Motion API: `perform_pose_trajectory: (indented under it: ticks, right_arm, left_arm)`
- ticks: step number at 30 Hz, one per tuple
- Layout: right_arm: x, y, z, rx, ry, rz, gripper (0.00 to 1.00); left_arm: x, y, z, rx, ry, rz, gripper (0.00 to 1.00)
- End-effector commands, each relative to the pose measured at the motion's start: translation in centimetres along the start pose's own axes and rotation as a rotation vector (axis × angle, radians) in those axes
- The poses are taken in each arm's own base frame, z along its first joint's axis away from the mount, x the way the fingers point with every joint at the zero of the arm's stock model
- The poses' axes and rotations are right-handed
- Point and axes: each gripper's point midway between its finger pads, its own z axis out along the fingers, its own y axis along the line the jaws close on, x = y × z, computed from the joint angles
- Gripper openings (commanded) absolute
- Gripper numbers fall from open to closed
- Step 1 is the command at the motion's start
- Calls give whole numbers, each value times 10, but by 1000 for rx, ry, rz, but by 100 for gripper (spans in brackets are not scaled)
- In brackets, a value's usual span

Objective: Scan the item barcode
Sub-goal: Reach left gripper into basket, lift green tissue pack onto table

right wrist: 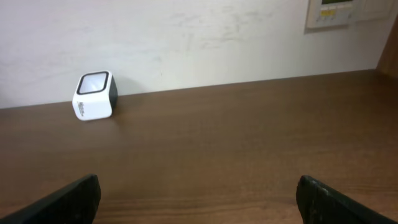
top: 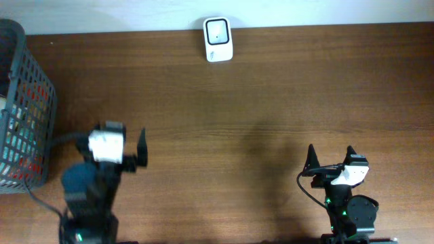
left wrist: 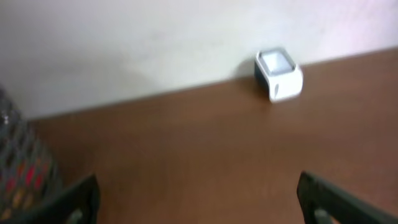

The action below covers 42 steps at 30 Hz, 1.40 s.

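one grey mesh basket [top: 45, 154] at far left, red and white items [top: 28, 95] inside, kinds unclear. left gripper [left wrist: 198, 186], right gripper [right wrist: 198, 185] both spread wide, empty.

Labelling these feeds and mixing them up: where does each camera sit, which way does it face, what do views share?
Overhead: fixed above, looking straight down on the brown wooden table; left arm and right arm show at bottom.
Left wrist: on the left arm, facing the back wall; dark left fingers in bottom corners.
Right wrist: on the right arm, facing likewise; right fingers in bottom corners.
Shared: all show the white box-shaped scanner.
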Motion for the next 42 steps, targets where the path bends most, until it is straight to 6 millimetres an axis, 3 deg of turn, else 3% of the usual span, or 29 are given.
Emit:
perform_pose_trajectory:
  ticks: [1, 3, 6, 9, 11, 12, 14, 15, 17, 19, 20, 23, 27, 29, 31, 34, 35, 36, 37, 40, 41, 42]
  right_arm:
    - [4, 0, 0, -1, 7, 4, 99]
    - [4, 0, 0, -1, 7, 4, 99]
    - [4, 0, 0, -1, 7, 4, 99]
    - [4, 0, 0, -1, 7, 4, 99]
    - [4, 0, 0, -1, 7, 4, 99]
    - [4, 0, 0, -1, 7, 4, 98]
    - [4, 0, 0, -1, 7, 4, 99]
    - [4, 0, 0, -1, 7, 4, 99]
    - [4, 0, 0, -1, 7, 4, 99]
    - [4, 0, 0, -1, 7, 4, 99]
    - [4, 0, 0, -1, 7, 4, 99]
    - [4, 0, 0, -1, 7, 4, 98]
    - [4, 0, 0, -1, 7, 4, 99]
    - [4, 0, 0, -1, 7, 4, 99]
    - [4, 0, 0, -1, 7, 4, 98]
    - [4, 0, 0, -1, 7, 4, 99]
    - [4, 0, 0, -1, 7, 4, 99]
    - [4, 0, 0, -1, 7, 4, 99]
    - [4, 0, 0, -1, 7, 4, 99]
    - [4, 0, 0, -1, 7, 4, 99]
    - [4, 0, 0, -1, 7, 4, 98]
    - [4, 0, 0, -1, 7, 4, 98]
  left_arm:
    - [-70, 3, 16, 78, 64, -13, 99]
    - [-99, 10, 34, 104, 209, -35, 99]
    - [-134, 5, 56, 215, 370, -78, 99]
    - [-138, 10, 96, 218, 382, -81, 99]
    - [-147, 43, 102, 98, 342, -166, 99]
    - [-155, 109, 88, -154, 310, -307, 99]
    - [-150, 201, 50, -476, 261, -466, 100]
    - [-140, 241, 28, -589, 250, -508, 98]
    - [-108, 298, 4, -736, 282, -568, 99]
    - [-62, 332, -4, -820, 385, -626, 99]
    - [-28, 344, 1, -831, 473, -655, 100]
    - [49, 363, 23, -798, 682, -647, 98]
    - [123, 377, 50, -701, 867, -535, 91]
    - [158, 394, 53, -756, 918, -531, 92]
    - [175, 407, 58, -794, 922, -514, 93]
    - [183, 419, 72, -799, 885, -484, 90]
    - [182, 419, 74, -798, 879, -482, 74]
    - [181, 419, 74, -800, 877, -481, 52]
    - [182, 419, 74, -799, 879, -482, 40]
    - [187, 409, 82, -736, 874, -521, 46]
    - [201, 403, 83, -722, 913, -537, 46]
    - [208, 399, 82, -711, 940, -547, 40]
